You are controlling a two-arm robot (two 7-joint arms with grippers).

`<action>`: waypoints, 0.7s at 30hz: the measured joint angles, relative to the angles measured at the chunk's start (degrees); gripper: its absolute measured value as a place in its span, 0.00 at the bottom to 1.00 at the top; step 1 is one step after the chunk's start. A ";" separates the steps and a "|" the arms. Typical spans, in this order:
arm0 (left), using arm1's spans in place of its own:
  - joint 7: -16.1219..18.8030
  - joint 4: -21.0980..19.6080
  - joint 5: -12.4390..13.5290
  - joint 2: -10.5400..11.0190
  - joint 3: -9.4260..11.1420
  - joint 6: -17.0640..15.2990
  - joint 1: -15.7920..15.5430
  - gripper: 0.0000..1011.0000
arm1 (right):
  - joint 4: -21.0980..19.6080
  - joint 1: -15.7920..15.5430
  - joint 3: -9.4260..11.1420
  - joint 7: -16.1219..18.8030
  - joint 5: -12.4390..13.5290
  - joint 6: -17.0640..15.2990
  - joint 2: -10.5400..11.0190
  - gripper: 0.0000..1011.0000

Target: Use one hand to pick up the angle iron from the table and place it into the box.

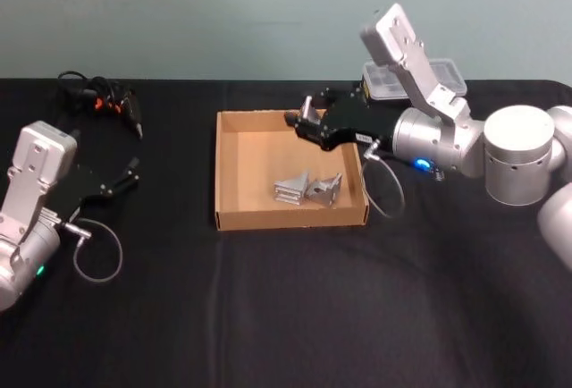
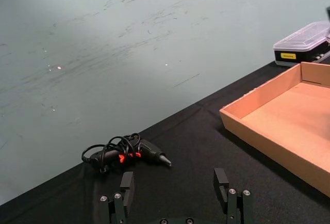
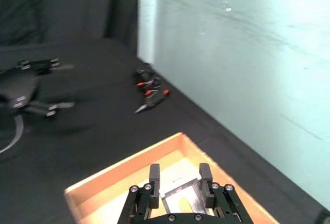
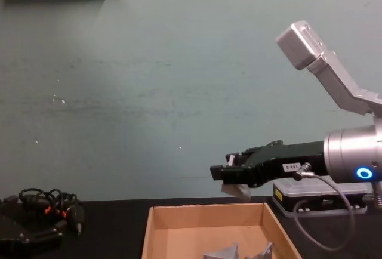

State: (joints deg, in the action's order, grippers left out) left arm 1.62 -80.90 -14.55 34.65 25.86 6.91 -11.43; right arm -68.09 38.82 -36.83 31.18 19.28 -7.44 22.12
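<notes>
Black table [image 1: 286,316] under me | my right hand [image 1: 302,122] squeezes an angle iron [image 3: 178,193] over the box [image 1: 234,214] | two more irons [image 1: 308,189] lie inside | left hand [image 1: 125,173] rests open.

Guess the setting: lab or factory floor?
Likely a robot test lab: black-draped table, bare teal wall, cardboard box of angle irons, right gripper holding one above it.
</notes>
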 joint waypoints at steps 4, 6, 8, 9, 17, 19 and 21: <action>0.00 0.00 0.00 0.00 0.00 0.00 0.00 1.00 | 5.16 1.02 1.65 -2.09 0.08 1.25 -3.05 0.46; 0.00 0.00 0.00 0.00 0.00 0.00 0.00 1.00 | 6.73 1.22 2.35 -2.86 0.24 1.55 -4.04 0.46; 0.00 0.00 0.00 0.00 0.00 0.00 0.00 1.00 | 8.95 1.34 3.40 -4.11 0.64 1.95 -5.52 0.46; 0.00 0.00 0.00 0.00 0.00 0.00 0.00 1.00 | 9.52 1.38 3.68 -4.43 0.76 2.03 -5.90 0.46; 0.00 0.00 0.00 0.00 0.00 0.00 0.00 1.00 | 14.39 1.73 5.68 -5.89 1.24 2.27 -9.31 0.46; 0.00 0.00 0.00 0.00 0.00 0.00 0.00 1.00 | 15.14 1.75 6.05 -6.26 1.19 1.85 -9.96 0.46; 0.00 0.00 0.00 0.00 0.00 0.00 0.00 1.00 | 15.59 1.75 6.24 -6.61 1.09 1.46 -10.34 0.46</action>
State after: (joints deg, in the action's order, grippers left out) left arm 1.62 -80.90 -14.55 34.65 25.86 6.91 -11.43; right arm -52.50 40.57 -30.59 24.57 20.37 -5.98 11.78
